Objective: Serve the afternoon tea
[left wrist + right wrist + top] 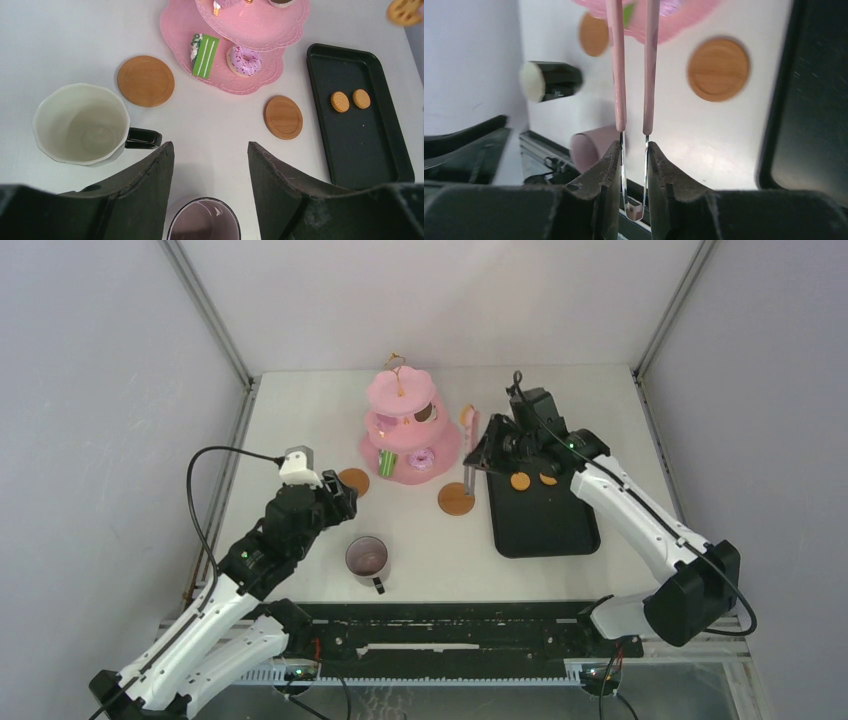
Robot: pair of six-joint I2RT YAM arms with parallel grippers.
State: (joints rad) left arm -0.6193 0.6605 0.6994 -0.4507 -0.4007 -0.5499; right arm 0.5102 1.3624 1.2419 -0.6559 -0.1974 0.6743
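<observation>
- While the right gripper [634,150] squeezes the tongs [616,75] shut on a round cookie [467,417], it hangs between the black tray [545,530] and the pink cake stand [405,430] near the table's [300,410] far edge.
- Two cookies [520,480] lie at the tray's far end.
- The left gripper [210,150] is partly open, holding nothing, above a mug [202,222] by the near edge.
- Both coasters [456,499] are bare.
- The job seems to be filling the stand. Next, the cookie needs setting softly on a tier, then letting go.
</observation>
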